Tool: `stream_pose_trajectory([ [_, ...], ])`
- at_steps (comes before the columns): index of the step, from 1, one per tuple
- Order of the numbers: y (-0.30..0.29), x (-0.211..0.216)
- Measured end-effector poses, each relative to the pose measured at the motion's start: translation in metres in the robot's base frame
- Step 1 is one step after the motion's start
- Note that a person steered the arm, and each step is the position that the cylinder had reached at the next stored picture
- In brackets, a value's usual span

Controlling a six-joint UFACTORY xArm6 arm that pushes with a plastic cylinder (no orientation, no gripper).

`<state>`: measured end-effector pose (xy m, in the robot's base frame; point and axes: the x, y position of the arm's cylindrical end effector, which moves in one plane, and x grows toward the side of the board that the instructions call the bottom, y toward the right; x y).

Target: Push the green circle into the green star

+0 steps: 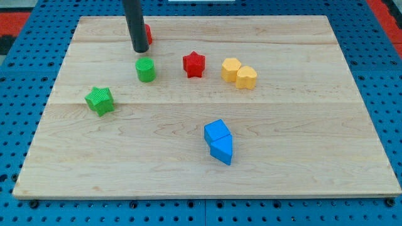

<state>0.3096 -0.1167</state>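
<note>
The green circle (pixel 146 69) sits on the wooden board at the upper left of centre. The green star (pixel 100 100) lies below it and to its left, apart from it by about one block's width. My tip (pixel 140 50) is just above the green circle, toward the view's top, a small gap from it. The dark rod rises from there out of the view's top.
A red block (pixel 148 33) is partly hidden behind the rod. A red star (pixel 194 64) lies right of the green circle. A yellow hexagon (pixel 230 68) and a yellow heart (pixel 246 77) touch each other. Two blue blocks (pixel 219 141) sit together near the centre bottom. The board's edge (pixel 201 195) runs along the bottom.
</note>
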Motion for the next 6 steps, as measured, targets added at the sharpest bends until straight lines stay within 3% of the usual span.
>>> stream_pose_trajectory([
  [2, 0.010, 0.073],
  [4, 0.046, 0.114],
  [6, -0.013, 0.107],
])
